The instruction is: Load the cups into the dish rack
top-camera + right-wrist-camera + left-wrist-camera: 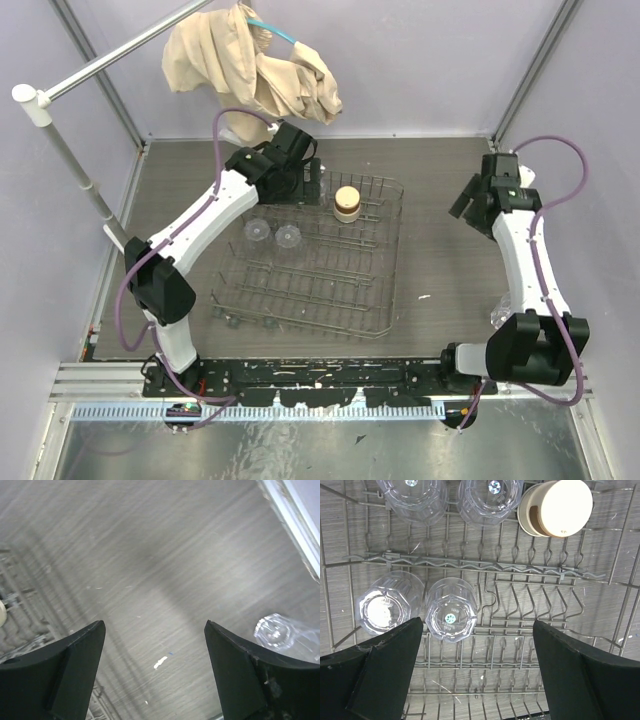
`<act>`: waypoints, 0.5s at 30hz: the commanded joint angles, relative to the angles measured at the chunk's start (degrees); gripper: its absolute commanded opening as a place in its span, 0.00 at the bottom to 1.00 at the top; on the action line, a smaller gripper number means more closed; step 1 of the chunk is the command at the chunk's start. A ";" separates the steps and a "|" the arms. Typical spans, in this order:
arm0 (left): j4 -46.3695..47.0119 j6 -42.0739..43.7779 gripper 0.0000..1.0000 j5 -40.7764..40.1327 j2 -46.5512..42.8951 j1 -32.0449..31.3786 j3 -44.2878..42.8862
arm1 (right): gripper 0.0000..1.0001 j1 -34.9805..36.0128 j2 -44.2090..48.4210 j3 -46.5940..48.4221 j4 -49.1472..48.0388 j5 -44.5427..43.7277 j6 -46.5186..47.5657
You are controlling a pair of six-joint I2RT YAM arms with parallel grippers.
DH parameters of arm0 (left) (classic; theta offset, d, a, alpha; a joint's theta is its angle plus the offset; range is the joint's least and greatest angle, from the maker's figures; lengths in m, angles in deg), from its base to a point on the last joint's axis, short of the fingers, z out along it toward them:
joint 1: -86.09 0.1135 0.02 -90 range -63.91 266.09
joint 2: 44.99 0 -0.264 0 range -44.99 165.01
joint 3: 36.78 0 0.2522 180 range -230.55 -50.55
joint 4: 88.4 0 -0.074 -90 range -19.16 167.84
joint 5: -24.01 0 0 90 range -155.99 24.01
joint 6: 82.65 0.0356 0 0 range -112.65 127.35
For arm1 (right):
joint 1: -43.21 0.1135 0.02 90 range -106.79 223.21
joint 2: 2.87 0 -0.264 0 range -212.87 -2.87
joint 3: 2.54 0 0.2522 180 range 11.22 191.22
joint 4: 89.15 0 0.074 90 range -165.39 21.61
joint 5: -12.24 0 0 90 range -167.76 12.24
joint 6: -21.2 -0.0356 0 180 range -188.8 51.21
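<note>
The grey wire dish rack (380,300) lies mid-table. A tan-brown cup (347,203) stands upside down at its far side, and two clear cups (257,231) (289,236) stand upside down left of centre. In the left wrist view the rack (545,575) holds several upturned clear cups (451,616) (387,602) (487,497) and the tan cup (557,507). My left gripper (298,180) (477,625) hovers open and empty over the rack's far left. My right gripper (468,200) (154,625) is open and empty over bare table. One clear cup (274,632) lies on the table to its right.
A beige cloth (250,60) hangs from a white pole (70,160) at the back left. The enclosure walls ring the table. A small white speck (425,297) lies right of the rack. The rack's edge (20,630) shows at the left of the right wrist view.
</note>
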 commanded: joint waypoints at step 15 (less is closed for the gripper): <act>-5.66 1.96 0.99 4.67 3.47 -2.93 -7.52 | 0.88 -11.27 15.03 -14.91 8.16 -11.01 -10.99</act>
